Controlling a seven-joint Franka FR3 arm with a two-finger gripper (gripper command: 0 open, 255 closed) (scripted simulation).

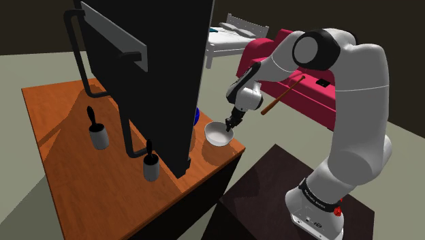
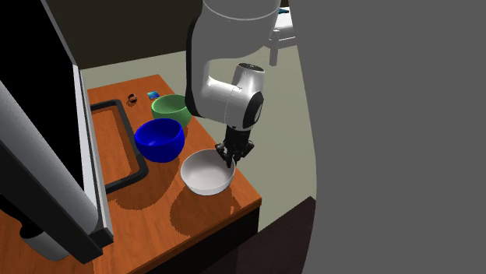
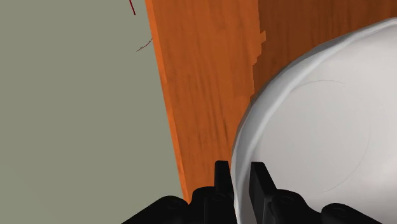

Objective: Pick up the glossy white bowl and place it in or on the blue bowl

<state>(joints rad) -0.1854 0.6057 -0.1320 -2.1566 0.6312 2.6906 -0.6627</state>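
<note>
Grasp stage of the transfer. My claw stands at the rim of the white bowl, one finger inside the wall and one outside; as seen in the wrist view they pinch the rim between them. The white bowl appears to rest on the orange wooden surface, close to the edge that faces the arm's stand and near that edge's corner. The blue bowl sits just beside it, further in from that edge, with a green bowl beyond it. I judge the pick as made but the lift not yet begun. The next move calls for a straight rise high enough for the white bowl's base to clear the blue rim, then a short carry inward over the blue bowl and a level descent. A grip on the rim alone may let the bowl tilt, so I would move slowly.
</note>
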